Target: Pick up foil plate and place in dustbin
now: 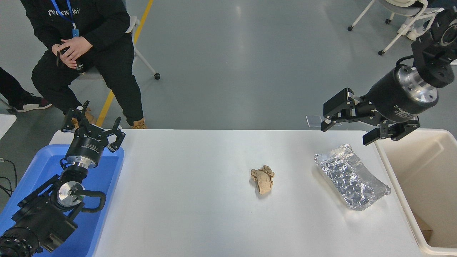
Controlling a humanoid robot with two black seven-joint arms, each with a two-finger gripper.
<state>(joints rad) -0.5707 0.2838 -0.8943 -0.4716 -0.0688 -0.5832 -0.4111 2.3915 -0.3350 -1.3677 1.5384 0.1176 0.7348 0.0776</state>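
Note:
The foil plate (351,176), shiny crinkled silver, lies on the white table (185,200) at the right, slanted, just left of the dustbin. The dustbin (426,189) is a cream bin at the table's right edge. My right gripper (348,132) is open and empty, hanging above the table's far edge, up and behind the foil plate and apart from it. My left gripper (93,126) is open and parked at the lower left over the blue tray.
A crumpled brown paper wad (263,179) lies mid-table. A blue tray (107,178) sits under the left arm. A seated person (82,53) is at the far left; white chairs (403,18) stand at the far right.

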